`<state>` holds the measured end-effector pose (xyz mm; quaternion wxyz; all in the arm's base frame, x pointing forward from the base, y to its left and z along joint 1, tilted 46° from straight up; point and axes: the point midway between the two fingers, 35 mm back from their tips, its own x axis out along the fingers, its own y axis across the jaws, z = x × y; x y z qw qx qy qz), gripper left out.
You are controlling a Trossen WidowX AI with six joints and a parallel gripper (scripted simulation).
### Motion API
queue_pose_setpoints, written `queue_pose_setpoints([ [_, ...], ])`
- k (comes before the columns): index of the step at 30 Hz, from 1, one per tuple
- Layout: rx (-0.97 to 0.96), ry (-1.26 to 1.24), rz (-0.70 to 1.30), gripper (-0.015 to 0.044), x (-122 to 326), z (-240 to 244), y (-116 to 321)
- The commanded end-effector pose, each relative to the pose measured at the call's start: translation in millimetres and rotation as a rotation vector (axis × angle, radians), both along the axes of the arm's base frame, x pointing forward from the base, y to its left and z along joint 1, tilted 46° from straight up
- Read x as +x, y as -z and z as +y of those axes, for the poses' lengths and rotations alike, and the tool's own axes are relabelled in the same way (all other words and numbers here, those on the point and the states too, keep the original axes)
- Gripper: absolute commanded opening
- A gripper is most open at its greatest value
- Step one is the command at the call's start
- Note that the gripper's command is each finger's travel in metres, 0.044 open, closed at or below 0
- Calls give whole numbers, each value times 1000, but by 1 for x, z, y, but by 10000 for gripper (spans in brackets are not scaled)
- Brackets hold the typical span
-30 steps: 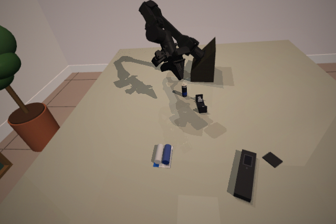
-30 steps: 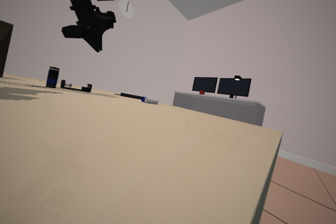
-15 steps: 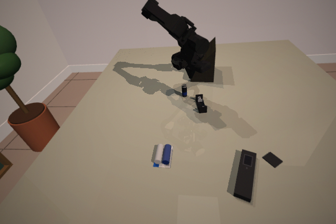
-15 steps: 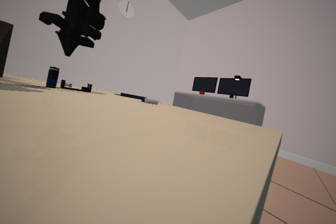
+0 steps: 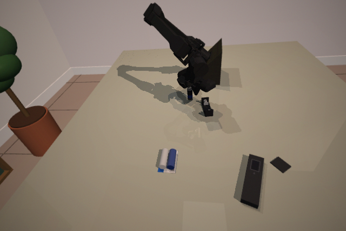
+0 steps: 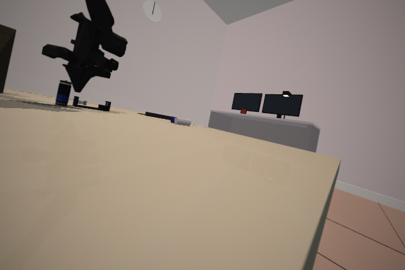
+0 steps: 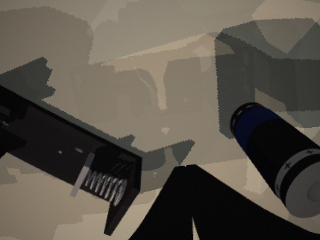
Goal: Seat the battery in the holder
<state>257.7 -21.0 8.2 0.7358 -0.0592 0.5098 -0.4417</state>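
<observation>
The battery [image 5: 190,93] [image 6: 63,93] [image 7: 272,152], black with a blue band at its lower end, stands upright on the table, with its silver "+" end up. The black holder [image 5: 207,111] [image 6: 91,107] [image 7: 52,150] lies open and empty beside it. Its coil spring [image 7: 106,186] is at the end nearer the battery. My gripper [image 5: 196,93] [image 6: 78,90] [image 7: 185,175] is shut with nothing between its fingertips. It points down above the table, between the battery and the spring end of the holder. In the wrist view the battery is right of the fingertips and the holder left, both apart from them.
A white cylinder [image 5: 163,159] and a blue cylinder [image 5: 171,159] lie side by side on a small card. A long dark device [image 5: 252,183] and a small dark plate [image 5: 280,164] lie farther right. The arm's wedge-shaped base [image 5: 216,66] stands behind the gripper.
</observation>
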Motion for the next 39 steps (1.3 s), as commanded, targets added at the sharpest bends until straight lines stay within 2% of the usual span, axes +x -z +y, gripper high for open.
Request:
queue_pose_setpoints([
  [1,-7,-5,3,0,-3,-4,-1],
  [39,-9,-5,4,0,-39,-42,-34],
])
